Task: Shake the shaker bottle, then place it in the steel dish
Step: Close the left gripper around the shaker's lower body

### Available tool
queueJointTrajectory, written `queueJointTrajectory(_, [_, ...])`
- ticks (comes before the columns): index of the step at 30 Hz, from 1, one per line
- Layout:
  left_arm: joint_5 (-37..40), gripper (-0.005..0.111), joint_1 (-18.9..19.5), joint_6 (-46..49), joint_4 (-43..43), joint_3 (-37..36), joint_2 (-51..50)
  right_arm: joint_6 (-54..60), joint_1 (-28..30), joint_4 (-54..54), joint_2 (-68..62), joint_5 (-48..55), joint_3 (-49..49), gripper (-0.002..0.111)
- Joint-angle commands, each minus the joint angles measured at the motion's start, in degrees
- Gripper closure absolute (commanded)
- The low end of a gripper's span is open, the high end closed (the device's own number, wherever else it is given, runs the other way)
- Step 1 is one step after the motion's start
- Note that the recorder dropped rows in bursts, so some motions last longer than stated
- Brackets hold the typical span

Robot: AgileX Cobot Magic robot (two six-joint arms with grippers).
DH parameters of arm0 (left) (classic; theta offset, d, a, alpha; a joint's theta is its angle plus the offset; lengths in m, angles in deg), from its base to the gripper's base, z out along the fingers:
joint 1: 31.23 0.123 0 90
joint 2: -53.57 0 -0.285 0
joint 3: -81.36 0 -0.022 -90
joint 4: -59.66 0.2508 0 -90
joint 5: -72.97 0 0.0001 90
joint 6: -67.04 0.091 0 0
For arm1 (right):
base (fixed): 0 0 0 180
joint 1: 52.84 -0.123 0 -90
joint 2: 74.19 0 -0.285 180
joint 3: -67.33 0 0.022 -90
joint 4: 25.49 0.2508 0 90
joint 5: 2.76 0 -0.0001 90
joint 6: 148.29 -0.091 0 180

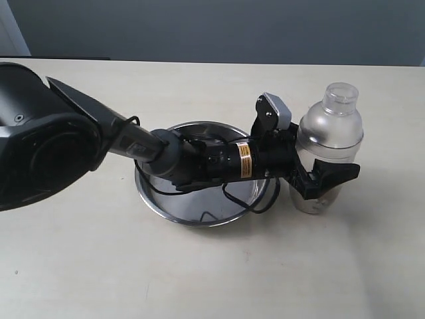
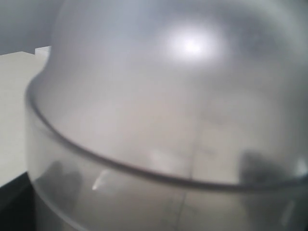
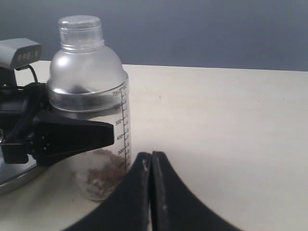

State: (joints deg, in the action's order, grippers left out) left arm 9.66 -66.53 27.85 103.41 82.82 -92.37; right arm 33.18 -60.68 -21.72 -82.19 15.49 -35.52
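The shaker bottle (image 1: 330,129) stands upright on the table just right of the steel dish (image 1: 166,206), brownish-white granules (image 3: 103,168) at its bottom. My left gripper (image 1: 332,183) reaches across over the dish, and its black fingers (image 3: 72,134) close on the bottle's clear body below the frosted dome. The dome (image 2: 168,96) fills the left wrist view, blurred. My right gripper (image 3: 151,156) is shut and empty, well above the table a short way from the bottle. It does not show in the exterior view. The dish (image 3: 14,175) has nothing in it.
The left arm and its cable (image 1: 232,196) lie over the dish. The pale table (image 1: 299,266) stretches around both objects. A grey wall (image 1: 219,26) stands behind the table's far edge.
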Motion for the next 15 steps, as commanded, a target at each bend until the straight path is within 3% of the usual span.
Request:
queueJointTrajectory(1, [0.7, 0.098, -0.2, -0.8, -0.6, 0.3, 0.0, 0.0, -0.2, -0.1, 0.2, -0.8, 0.1, 0.109])
queueJointTrajectory(15, [-4.0, 0.105, -0.2, -2.2, -0.4, 0.3, 0.0, 0.0, -0.2, -0.1, 0.2, -0.8, 0.1, 0.109])
